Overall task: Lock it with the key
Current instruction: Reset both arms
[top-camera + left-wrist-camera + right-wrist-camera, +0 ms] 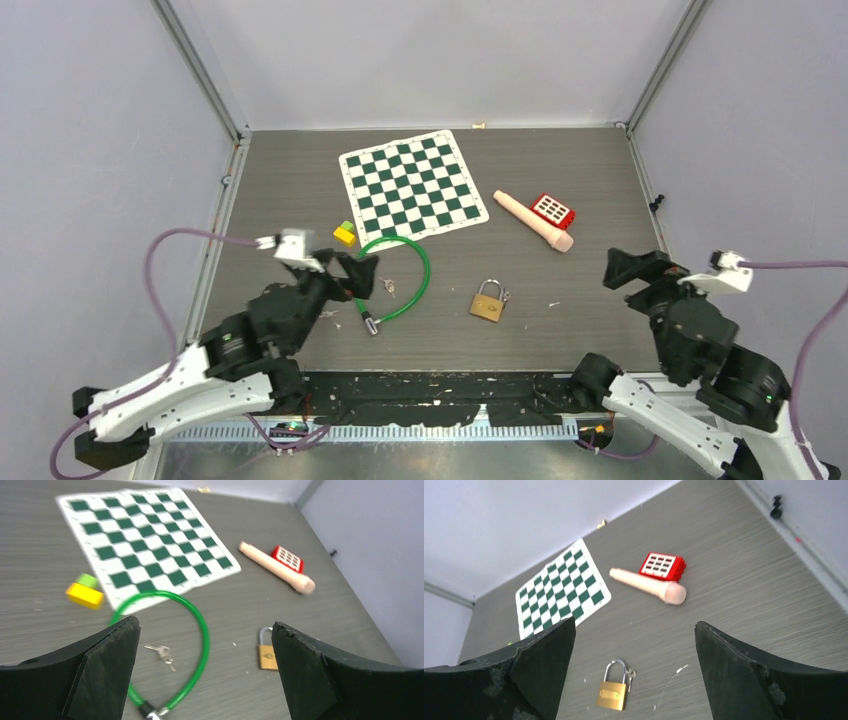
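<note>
A brass padlock (487,303) lies flat on the grey table, shackle pointing away; it also shows in the left wrist view (267,655) and the right wrist view (612,694). A small key (630,674) lies against its right side. A second bunch of keys (388,288) (162,653) lies inside the loop of a green cable lock (427,270) (202,630). My left gripper (352,272) (205,625) is open and empty, just left of that bunch. My right gripper (625,270) (635,624) is open and empty, well right of the padlock.
A green-and-white chessboard mat (412,184) lies at the back centre. A pink cylinder (533,221) and a red block (552,209) lie back right. A yellow-and-green block (344,233) sits by the cable's far end. Walls enclose the table on three sides.
</note>
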Robot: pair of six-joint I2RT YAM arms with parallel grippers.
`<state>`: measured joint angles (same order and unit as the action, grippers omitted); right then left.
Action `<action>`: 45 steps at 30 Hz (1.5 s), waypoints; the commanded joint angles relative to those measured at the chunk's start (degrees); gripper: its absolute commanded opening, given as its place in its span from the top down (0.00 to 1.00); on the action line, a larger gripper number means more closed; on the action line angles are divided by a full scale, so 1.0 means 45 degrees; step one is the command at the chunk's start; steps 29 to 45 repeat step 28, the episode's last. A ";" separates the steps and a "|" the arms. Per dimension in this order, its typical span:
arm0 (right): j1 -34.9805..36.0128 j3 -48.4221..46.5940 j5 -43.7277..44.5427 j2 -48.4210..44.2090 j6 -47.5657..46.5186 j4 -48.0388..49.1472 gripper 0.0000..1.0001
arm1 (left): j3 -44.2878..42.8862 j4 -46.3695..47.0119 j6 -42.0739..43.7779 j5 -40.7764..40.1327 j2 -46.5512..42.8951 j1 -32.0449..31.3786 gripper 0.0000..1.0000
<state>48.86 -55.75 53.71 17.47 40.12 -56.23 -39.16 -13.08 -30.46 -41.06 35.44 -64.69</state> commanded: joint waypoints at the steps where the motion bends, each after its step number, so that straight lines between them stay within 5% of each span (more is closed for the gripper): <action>1: -0.0048 -0.1365 0.1793 -0.0353 -0.0750 -0.1117 0.04 | -0.0770 -0.3648 0.1245 -0.2724 -0.2762 0.0017 0.01; 12: -0.0047 -0.2844 0.2918 -0.2177 -0.1968 -0.0722 0.04 | -0.2056 -0.6251 0.2866 -0.4883 -0.6969 0.0018 0.00; 22: -0.0057 -0.3165 0.3251 -0.2785 -0.2568 -0.0225 0.04 | -0.2311 -0.6757 0.3410 -0.4351 -0.9461 0.0030 0.00; 45: -0.0057 -0.3117 0.3261 -0.2794 -0.2548 -0.0179 0.04 | -0.2521 -0.7440 0.3093 -0.4786 -0.9635 0.0030 0.00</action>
